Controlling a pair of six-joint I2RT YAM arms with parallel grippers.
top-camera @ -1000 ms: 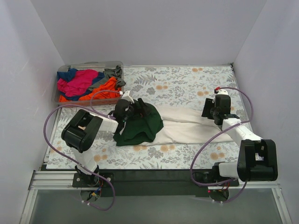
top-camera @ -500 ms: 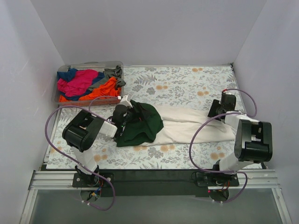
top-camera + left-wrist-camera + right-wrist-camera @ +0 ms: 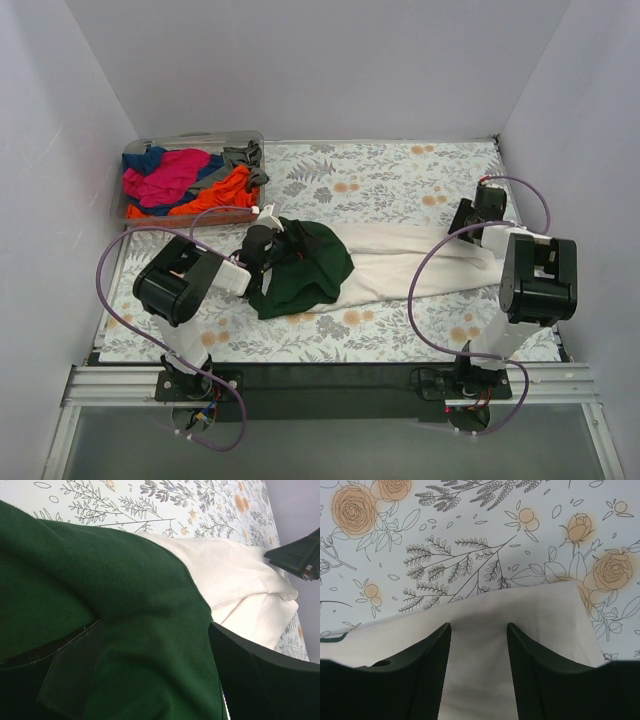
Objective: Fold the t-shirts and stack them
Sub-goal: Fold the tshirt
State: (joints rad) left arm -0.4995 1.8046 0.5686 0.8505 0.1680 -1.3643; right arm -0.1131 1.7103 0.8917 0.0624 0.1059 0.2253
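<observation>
Right gripper [image 3: 478, 630] straddles the cream t-shirt [image 3: 535, 620] edge (jaws apart)

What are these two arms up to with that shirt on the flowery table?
They are working on folding a cream t-shirt with dark green sleeves, spread across the table. The left tool is buried in the bunched green end. The right tool sits on the cream hem, with cloth between its fingers; a firm grip cannot be confirmed. The other t-shirts lie heaped in a clear bin, unfolded.
</observation>
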